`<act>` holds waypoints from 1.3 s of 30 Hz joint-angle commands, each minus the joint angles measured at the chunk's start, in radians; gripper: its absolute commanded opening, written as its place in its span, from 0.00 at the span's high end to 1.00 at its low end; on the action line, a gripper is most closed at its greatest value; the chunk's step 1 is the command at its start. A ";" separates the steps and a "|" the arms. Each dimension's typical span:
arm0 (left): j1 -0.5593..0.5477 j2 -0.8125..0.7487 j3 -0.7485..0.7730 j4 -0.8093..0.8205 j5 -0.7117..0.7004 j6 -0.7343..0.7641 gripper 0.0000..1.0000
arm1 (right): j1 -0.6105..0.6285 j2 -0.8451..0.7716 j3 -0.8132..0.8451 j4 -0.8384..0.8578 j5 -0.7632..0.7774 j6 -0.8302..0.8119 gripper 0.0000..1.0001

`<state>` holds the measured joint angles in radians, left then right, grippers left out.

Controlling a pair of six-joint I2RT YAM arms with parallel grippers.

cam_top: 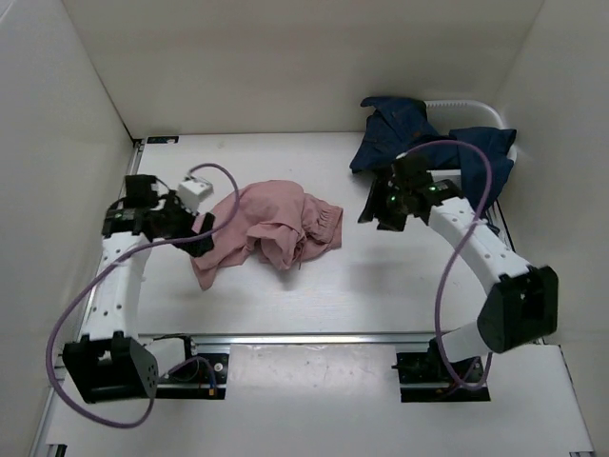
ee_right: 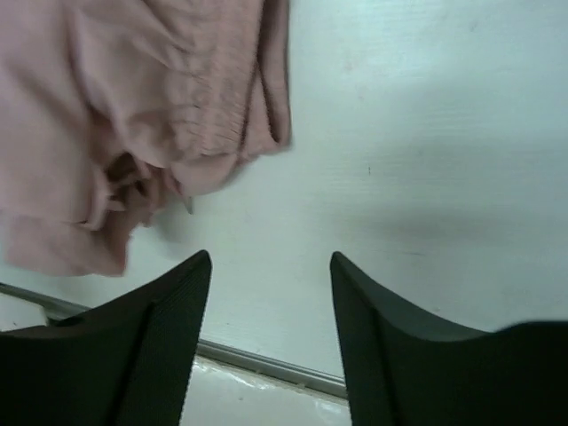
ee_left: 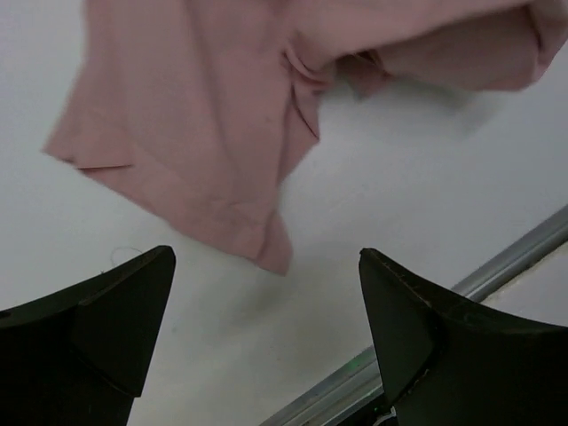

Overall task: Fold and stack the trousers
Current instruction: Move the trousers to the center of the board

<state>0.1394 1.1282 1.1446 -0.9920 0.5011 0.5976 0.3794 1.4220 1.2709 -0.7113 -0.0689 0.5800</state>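
The flat white table (cam_top: 381, 286) is carrying both garments, well apart from each other; the long dusty-pink soft-cloth trousers (cam_top: 276, 227) are lying in a wrinkled heap near its middle, somewhat to the left, not yet spread, so in my judgement no fold is begun; the dark blue denim jeans (cam_top: 385, 143) are sitting bunched at the far right corner, probably so that the middle is serving as working space; the left gripper (ee_left: 266, 257) is hovering just beside the near-left edge of the pink cloth, its two black fingers spread wide and pinching nothing; a hem corner is showing between them in the wrist view, which is suggesting that it is lining up on this edge; the right gripper (ee_right: 270, 257) is hanging over the table surface between the pink heap and the jeans, its fingers also apart and empty, with the gathered waist part lying ahead of it; I am judging that the arms are flanking the heap so that each may seize one end and pull the cloth flat.
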 commanded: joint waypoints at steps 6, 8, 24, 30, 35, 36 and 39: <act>-0.208 0.137 -0.189 0.178 -0.255 0.014 0.00 | 0.019 0.251 -0.127 0.317 -0.261 0.093 0.40; -0.208 0.208 -0.250 0.262 -0.377 0.004 0.00 | 0.019 0.340 -0.061 0.317 -0.272 0.113 0.29; -0.198 0.383 -0.309 0.377 -0.476 -0.081 0.86 | 0.030 0.620 0.090 0.237 -0.348 0.158 0.68; -0.038 0.171 -0.221 0.310 -0.600 0.040 0.86 | -0.002 0.409 0.055 0.112 -0.323 0.051 1.00; 0.163 -0.010 -0.082 0.195 -0.647 0.198 0.86 | -0.013 0.140 -0.060 -0.158 -0.259 -0.046 1.00; 0.181 -0.019 -0.060 0.173 -0.647 0.217 0.86 | -0.023 0.041 -0.080 -0.180 -0.259 -0.046 1.00; 0.232 -0.007 0.049 0.115 -0.656 0.226 0.86 | -0.074 -0.107 -0.067 -0.272 -0.249 -0.046 1.00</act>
<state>0.3405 1.1175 1.1156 -0.7818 -0.1230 0.7551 0.3496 1.4296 1.2026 -0.8043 -0.3393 0.5766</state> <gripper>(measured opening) 0.149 0.002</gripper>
